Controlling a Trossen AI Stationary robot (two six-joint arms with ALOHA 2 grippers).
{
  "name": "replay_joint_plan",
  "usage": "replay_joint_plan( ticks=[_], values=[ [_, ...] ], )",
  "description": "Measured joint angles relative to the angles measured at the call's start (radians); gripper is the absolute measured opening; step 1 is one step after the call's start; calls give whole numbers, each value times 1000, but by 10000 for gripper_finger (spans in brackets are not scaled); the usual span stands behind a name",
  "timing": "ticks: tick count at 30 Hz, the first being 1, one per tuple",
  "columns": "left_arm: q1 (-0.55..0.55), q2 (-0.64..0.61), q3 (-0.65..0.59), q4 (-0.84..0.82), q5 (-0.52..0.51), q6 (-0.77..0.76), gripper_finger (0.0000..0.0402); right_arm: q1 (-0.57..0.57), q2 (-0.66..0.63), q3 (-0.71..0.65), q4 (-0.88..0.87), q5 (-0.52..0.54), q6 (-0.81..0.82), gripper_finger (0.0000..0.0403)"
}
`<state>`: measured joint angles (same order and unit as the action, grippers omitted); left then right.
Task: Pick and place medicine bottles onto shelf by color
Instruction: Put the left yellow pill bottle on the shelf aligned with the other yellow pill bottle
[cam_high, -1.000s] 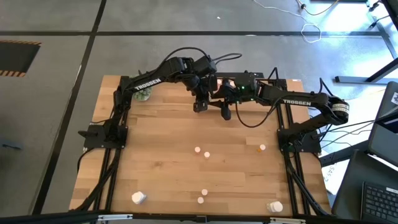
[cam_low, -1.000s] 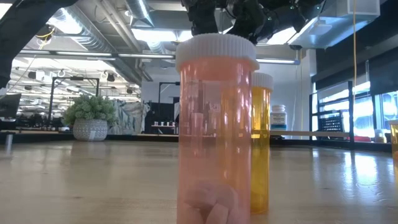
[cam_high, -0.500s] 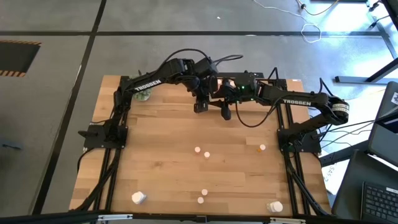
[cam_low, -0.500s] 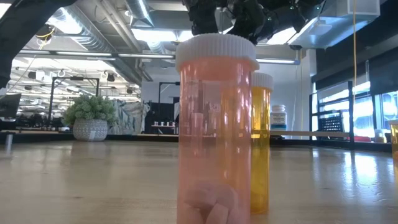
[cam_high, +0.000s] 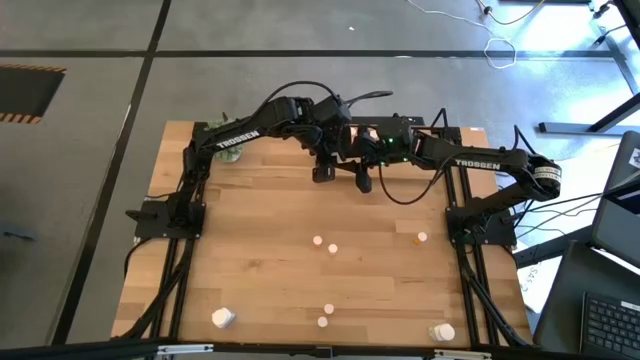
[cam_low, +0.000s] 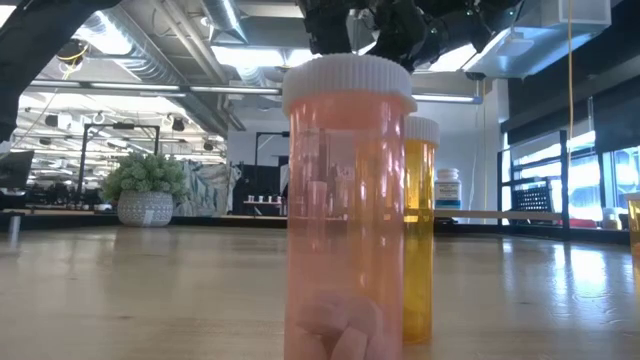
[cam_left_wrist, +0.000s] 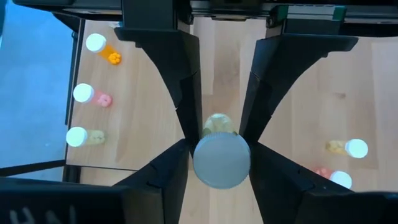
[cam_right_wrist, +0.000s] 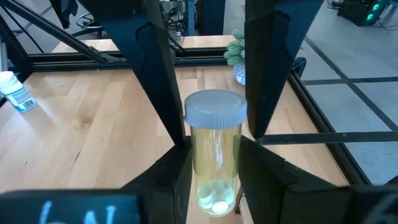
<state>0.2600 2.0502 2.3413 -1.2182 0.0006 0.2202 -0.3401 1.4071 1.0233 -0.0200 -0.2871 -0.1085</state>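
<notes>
Far edge of table (cam_high: 250, 230) crowded: both arms, shelf (cam_high: 370, 133). Middle open; scattered bottles (cam_high: 325, 245) toward near edge.

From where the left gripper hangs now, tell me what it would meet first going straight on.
The yellowish bottle between its fingers: the left gripper points down at the wooden table top, so the bottle's base would probably meet the table first, though depth is unclear.
</notes>
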Motion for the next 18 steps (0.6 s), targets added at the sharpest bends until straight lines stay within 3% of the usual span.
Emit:
replay_joint_plan(
  ticks=[18],
  values=[
    [-2, -51, -1, -17, 14, -27, 154, -2, 0, 1, 3, 0, 3, 122]
  ],
)
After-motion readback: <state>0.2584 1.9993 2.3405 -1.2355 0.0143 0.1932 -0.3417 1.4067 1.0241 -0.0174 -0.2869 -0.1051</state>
